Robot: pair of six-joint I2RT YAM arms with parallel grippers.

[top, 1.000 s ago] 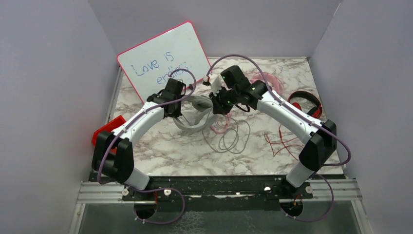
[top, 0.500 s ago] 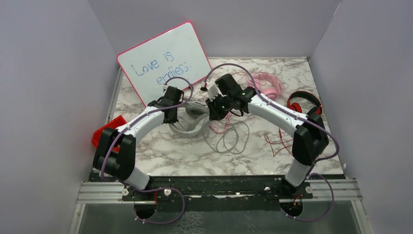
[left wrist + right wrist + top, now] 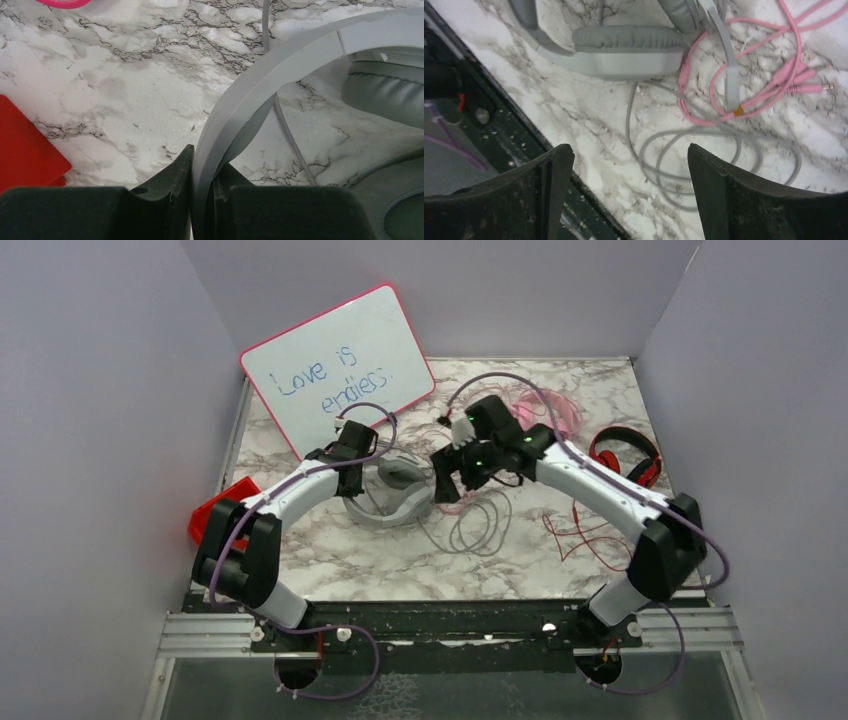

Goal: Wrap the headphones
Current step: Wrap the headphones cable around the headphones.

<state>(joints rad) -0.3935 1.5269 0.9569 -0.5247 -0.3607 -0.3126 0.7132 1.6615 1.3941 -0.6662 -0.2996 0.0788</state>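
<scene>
The grey headphones lie left of the table's middle, and my left gripper is shut on their headband. The headband runs up between the two black pads. Their grey cable lies in loose coils to the right, crossed by the pink cable. My right gripper hangs open over those coils with nothing between its fingers. It is just right of a grey ear cup. The pink headphones lie behind the right arm. The red-and-black headphones sit at the far right, their red cable in front.
A whiteboard with handwriting leans against the back left wall. A red flat object lies at the table's left edge, also in the left wrist view. Grey walls close in both sides. The black rail at the table's near edge shows beside the right fingers.
My right gripper has gone from shut to wide open and has moved slightly to the right and nearer. The left gripper has kept its hold while the grey headphones shifted a little.
</scene>
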